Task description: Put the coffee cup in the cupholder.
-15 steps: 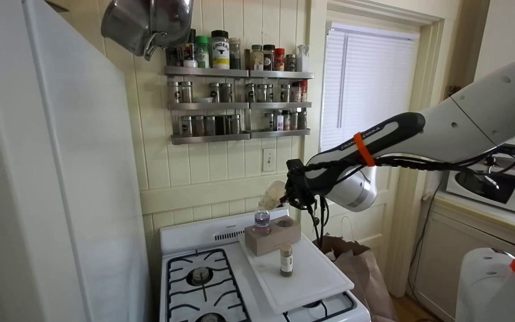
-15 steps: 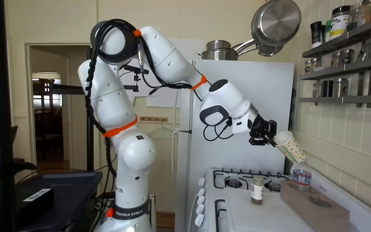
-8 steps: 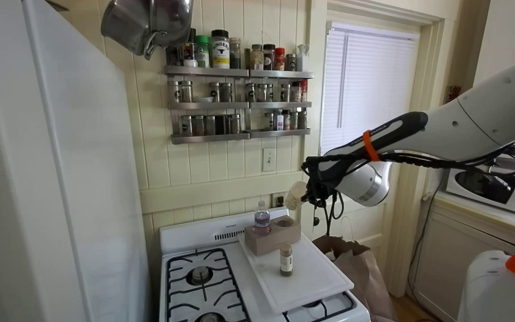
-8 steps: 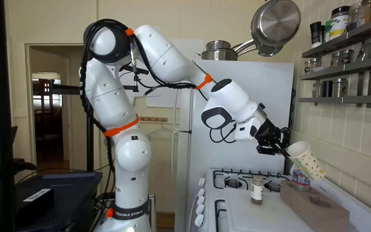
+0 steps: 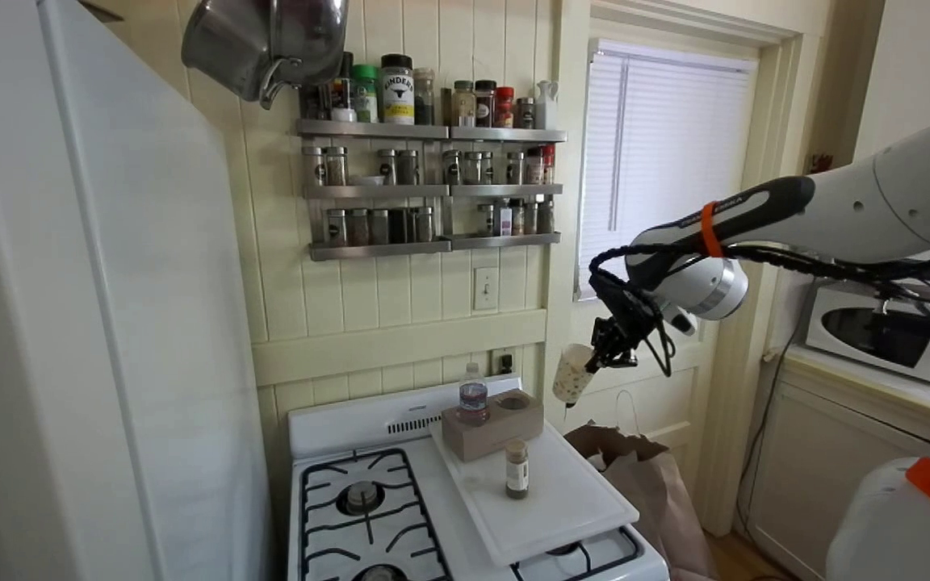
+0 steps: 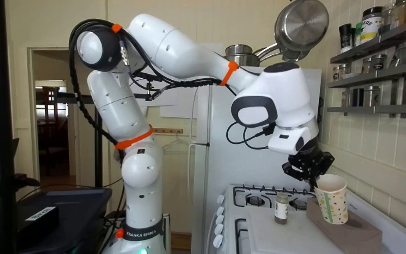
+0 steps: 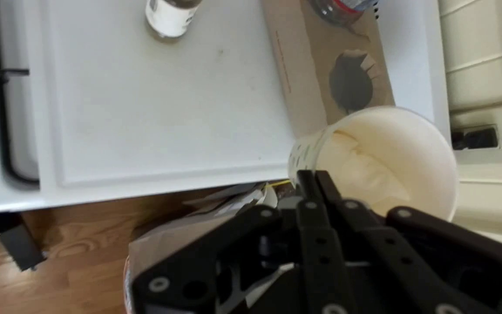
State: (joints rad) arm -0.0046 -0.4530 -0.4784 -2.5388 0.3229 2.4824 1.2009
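The arm (image 6: 189, 58) is bent high at the elbow, its forearm sloped down and its wrist turned so that the gripper (image 7: 314, 176) is aimed downward near a back corner of the stove (image 5: 435, 476). A paper bag (image 5: 663, 492) is placed beside it. A white board (image 5: 570, 500) is laid over the stove top, and along its back edge the holder (image 5: 493, 436) is set; one opening (image 7: 351, 83) is seen nearly whole in the wrist view but is partly covered by the cup (image 6: 332, 206) in an exterior view. The cup is held in the air, slightly tilted, its rim pinched between the gripper's fingers (image 7: 306, 189), near the board's back corner on the bag side. The bottle (image 5: 473, 397), stood in the holder, is shown full height in an exterior view, cropped in the wrist view. The shaker (image 5: 517, 470) is stood nearer the edge opposite the bag; toward the bag-side edge, a broad stretch of board is exposed. Between the cup (image 5: 571, 378) and the holder, a narrow gap is shown in an exterior view.
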